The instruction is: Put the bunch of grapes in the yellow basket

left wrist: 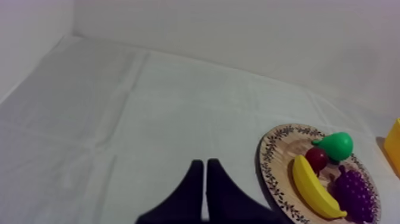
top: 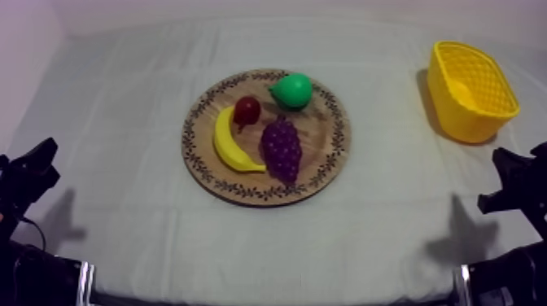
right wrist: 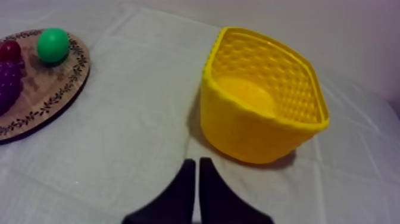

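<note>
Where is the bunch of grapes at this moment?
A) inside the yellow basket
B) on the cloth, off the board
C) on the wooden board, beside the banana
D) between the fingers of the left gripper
C: the bunch of grapes lies on the wooden board, beside the banana, while the yellow basket stands apart from the board on the cloth.

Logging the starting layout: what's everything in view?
round wooden board with patterned rim: one, brown, table's middle.
bunch of toy grapes: one, purple, board's near side.
toy banana: one, yellow, left of the grapes.
toy pear: one, green, board's far side.
small red fruit: one, dark red, between banana and pear.
plastic mesh basket: one, yellow, far right.
table cloth: one, grey-white, under everything.
left gripper: one, black, shut, table's left.
right gripper: one, black, shut, before the basket.
</note>
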Controlling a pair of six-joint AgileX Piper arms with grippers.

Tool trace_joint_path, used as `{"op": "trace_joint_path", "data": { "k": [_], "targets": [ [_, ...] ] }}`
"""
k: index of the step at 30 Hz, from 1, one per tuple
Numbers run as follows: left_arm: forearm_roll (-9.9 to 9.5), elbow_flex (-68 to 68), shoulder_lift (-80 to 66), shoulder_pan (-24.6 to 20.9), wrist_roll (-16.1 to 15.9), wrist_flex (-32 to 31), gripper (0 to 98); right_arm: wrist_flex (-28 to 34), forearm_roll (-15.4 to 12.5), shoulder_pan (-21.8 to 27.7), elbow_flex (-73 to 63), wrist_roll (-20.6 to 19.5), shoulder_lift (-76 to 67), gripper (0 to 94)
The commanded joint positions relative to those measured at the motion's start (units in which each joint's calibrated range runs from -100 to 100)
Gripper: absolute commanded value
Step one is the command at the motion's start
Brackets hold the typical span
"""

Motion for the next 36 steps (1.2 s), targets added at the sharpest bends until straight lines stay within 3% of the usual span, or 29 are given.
{"op": "trace_joint_path", "data": {
  "k": [1, 12, 19, 23, 29, 36],
  "targets": [
    [0.00, -0.01, 0.00, -0.01, 0.01, 0.00, 0.1, -0.21, 0.06, -0.05, 0.01, 0.11, -0.03, 0.6],
    [0.00, -0.01, 0.00, -0.01, 0.01, 0.00, 0.1, -2.98, 0.05, -1.42, -6.68, 1.90, 6.90, 0.5],
    [0.00, -0.01, 0.00, -0.01, 0.04, 0.00, 0.1, -3.56, -0.91, -6.15, -18.87, 4.17, 19.68, 0.5],
    [0.00, -0.01, 0.00, -0.01, 0.04, 0.00, 0.1, -2.44, -0.18, -9.47, -28.54, 3.55, 28.59, 0.5],
    [0.00, -0.01, 0.00, -0.01, 0.02, 0.00, 0.1, 4.64, 1.47, -14.42, -44.85, 0.47, 41.44, 0.5],
    [0.00, -0.01, 0.00, -0.01, 0.01, 0.00, 0.1, 21.32, 1.72, -20.04, -64.07, -2.66, 54.79, 0.5]
  ]
}}
